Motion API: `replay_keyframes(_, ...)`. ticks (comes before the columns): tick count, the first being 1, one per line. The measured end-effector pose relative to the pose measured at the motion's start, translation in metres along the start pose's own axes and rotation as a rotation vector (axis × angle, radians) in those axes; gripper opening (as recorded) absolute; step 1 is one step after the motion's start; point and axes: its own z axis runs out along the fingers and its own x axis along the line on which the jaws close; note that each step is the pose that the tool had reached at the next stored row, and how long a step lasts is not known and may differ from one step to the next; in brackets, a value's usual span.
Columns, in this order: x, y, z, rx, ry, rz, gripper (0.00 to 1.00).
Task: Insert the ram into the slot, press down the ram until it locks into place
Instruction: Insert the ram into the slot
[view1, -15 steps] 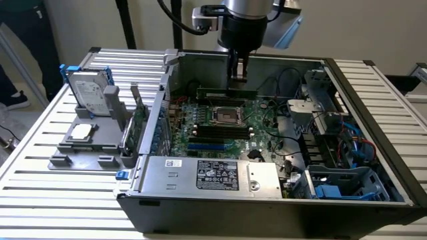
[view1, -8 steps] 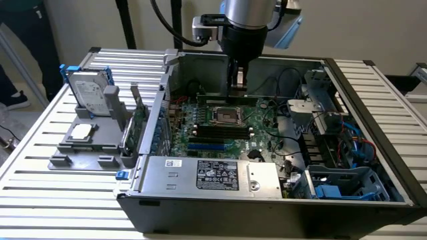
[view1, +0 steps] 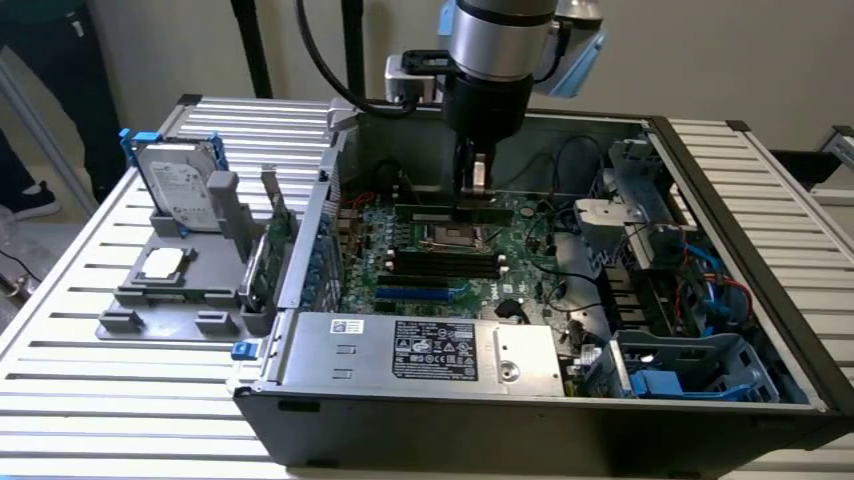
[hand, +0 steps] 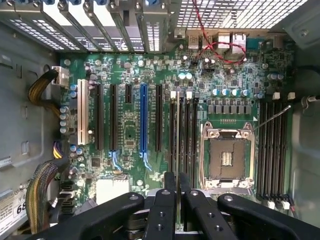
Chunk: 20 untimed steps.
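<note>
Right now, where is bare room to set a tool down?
Bare table slats: on the camera side of the tray, at the exterior view's left, and past the case at its right. Inside the case it is crowded; the end effector holds the ram there.

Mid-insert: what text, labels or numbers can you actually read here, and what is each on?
"68": on the white label beside the cable bundle; the rest is cut off.
Power supply label: print too small to read.
Small sticker on the power supply: unreadable.
Hard drive label: too blurred to read.
Motherboard markings: too small to read.
</note>
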Motion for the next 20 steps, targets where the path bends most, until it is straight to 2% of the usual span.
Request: replay_keyframes(20,0.001,-0.0018,0.0363,0.0002,-0.0006,0.014,0.13)
